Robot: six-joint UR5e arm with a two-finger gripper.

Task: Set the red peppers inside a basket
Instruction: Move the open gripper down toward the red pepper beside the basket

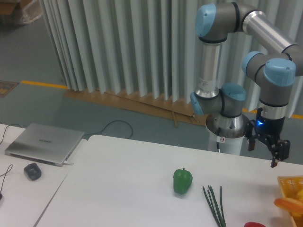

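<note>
Right now the gripper (265, 152) hangs over the table's far right side, fingers spread apart, holding nothing. The red pepper (254, 224) lies at about six o'clock from it, shiny, round, half hidden at the bottom edge. The yellow-orange basket (287, 182), with holey sides, sits just right.

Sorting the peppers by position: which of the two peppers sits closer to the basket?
The red pepper, cut off at the bottom edge, lies just left of the basket. The green pepper stands farther left, beyond the green stalks.
</note>
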